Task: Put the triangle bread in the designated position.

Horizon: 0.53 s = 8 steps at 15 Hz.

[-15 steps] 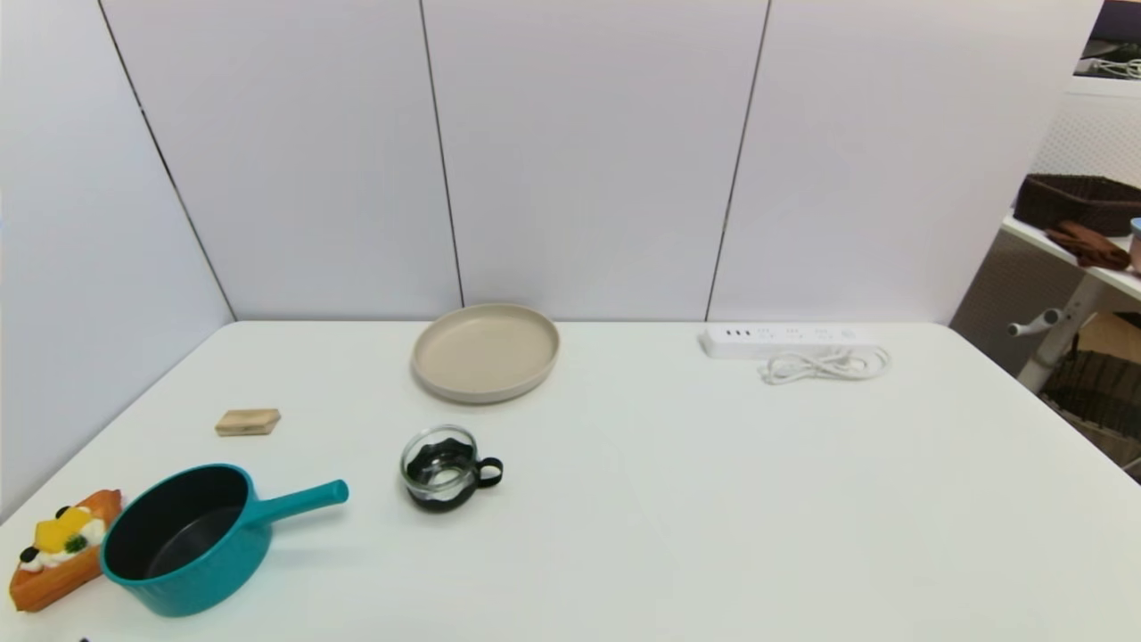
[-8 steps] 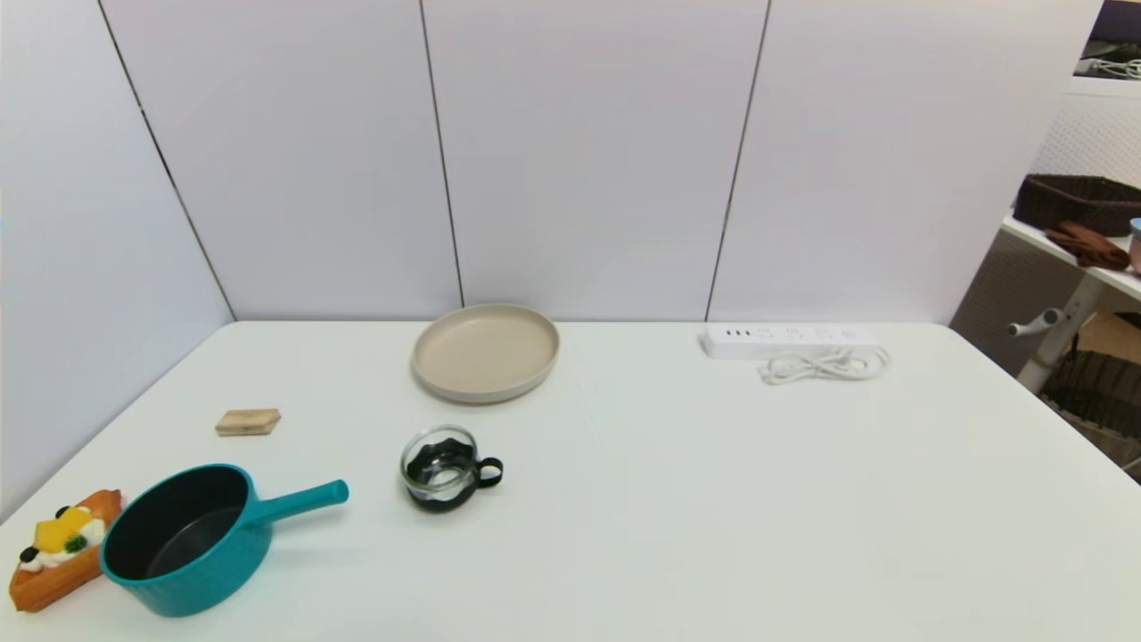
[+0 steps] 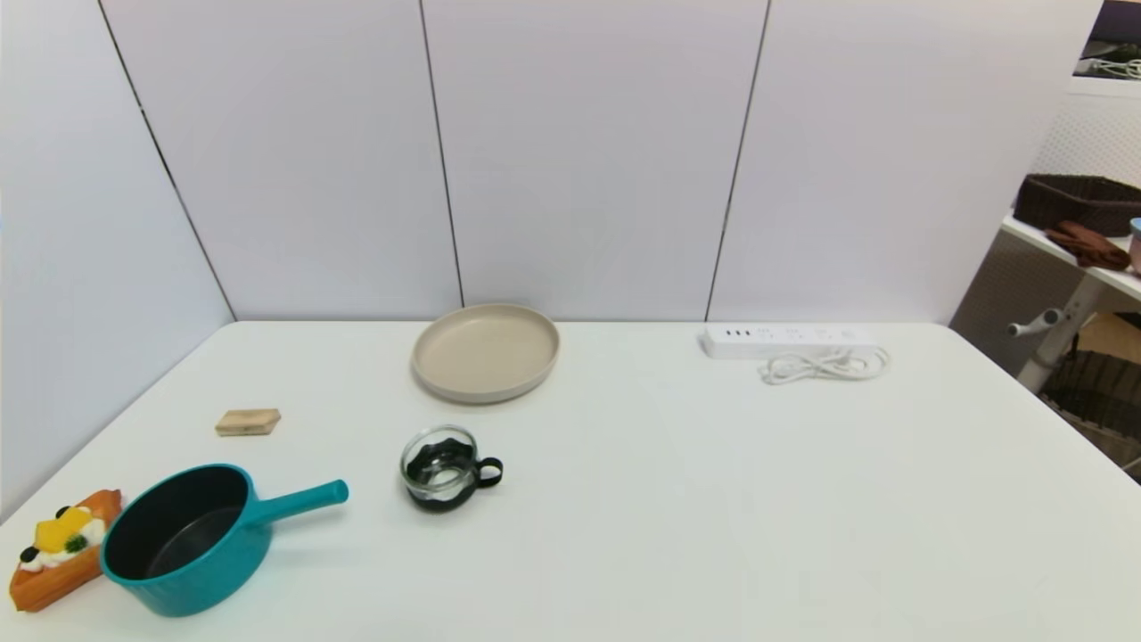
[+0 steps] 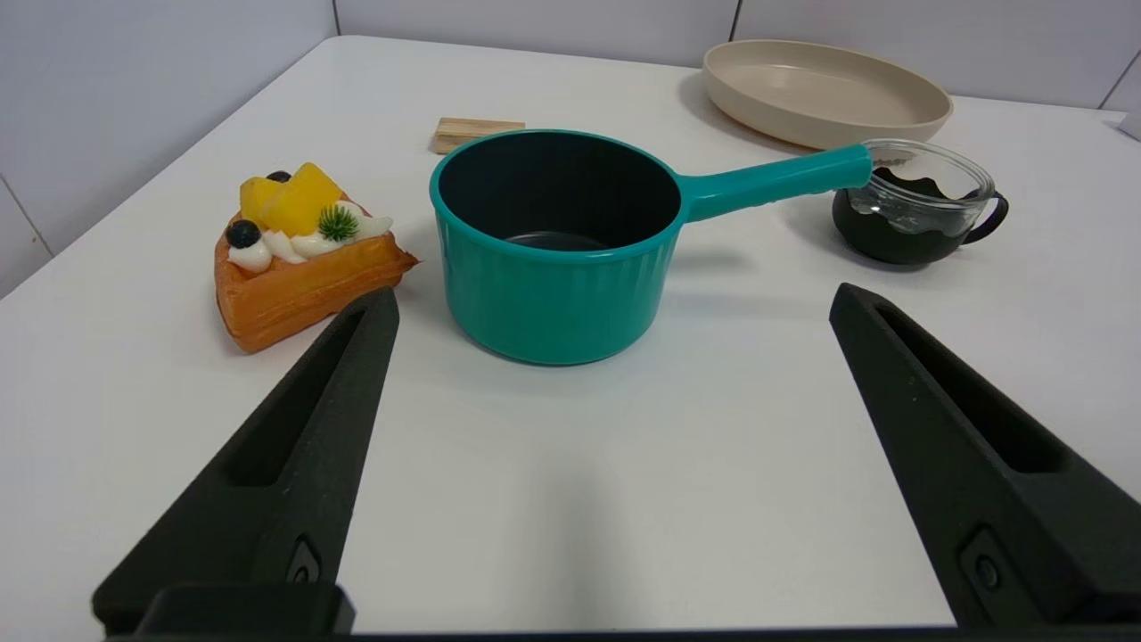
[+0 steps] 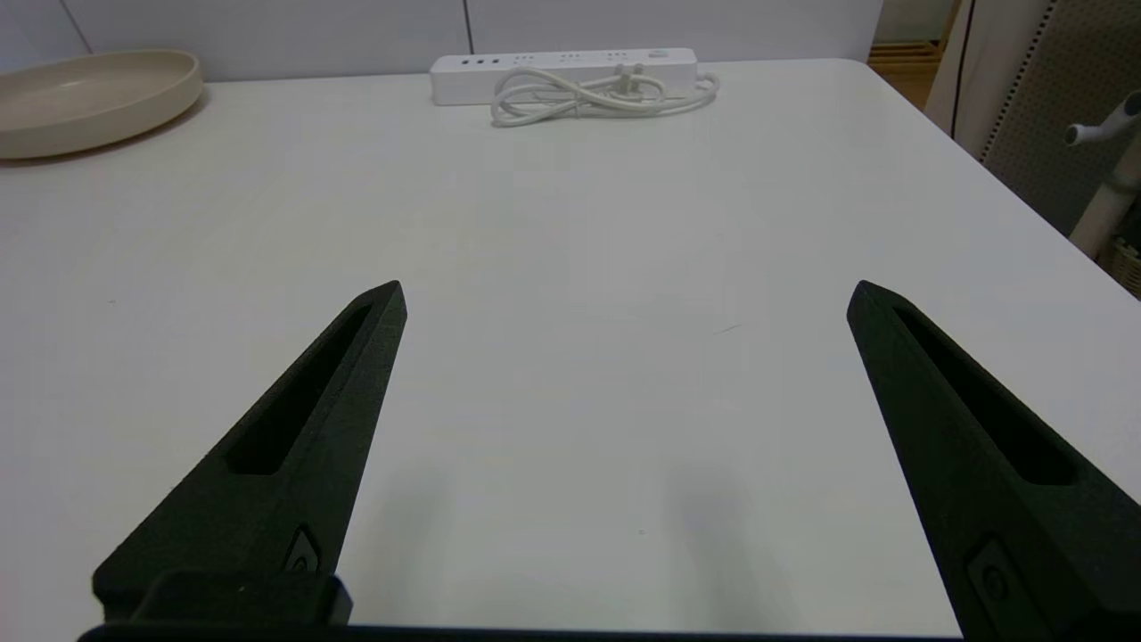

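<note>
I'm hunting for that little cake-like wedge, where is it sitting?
In the head view the triangle bread lies at the table's near left corner, right beside the teal saucepan, untouched by either arm.

Orange-brown waffle-patterned triangle bread (image 3: 55,562) with white cream, yellow fruit, black berries; teal pot (image 3: 183,539), dark inside; beige plate (image 3: 486,351); tan block (image 3: 248,422); white table (image 3: 713,499).
</note>
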Motion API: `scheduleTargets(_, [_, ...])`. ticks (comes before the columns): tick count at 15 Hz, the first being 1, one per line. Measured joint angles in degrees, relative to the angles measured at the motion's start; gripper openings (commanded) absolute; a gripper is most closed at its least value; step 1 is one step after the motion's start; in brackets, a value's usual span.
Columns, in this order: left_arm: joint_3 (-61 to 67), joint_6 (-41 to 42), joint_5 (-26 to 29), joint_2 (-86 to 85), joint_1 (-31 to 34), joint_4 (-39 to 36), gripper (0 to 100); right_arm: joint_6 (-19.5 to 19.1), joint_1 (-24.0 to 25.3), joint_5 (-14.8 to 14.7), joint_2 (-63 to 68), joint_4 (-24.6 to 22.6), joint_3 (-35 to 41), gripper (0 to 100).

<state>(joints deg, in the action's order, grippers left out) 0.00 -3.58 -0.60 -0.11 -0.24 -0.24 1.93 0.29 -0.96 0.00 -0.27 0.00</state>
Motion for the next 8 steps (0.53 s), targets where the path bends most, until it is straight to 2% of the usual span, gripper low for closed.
scheduleTargets(8, [0.0,0.0,0.0,0.0,0.0,0.0,100,0.1,0.0,0.0,0.0,0.0,0.0,100])
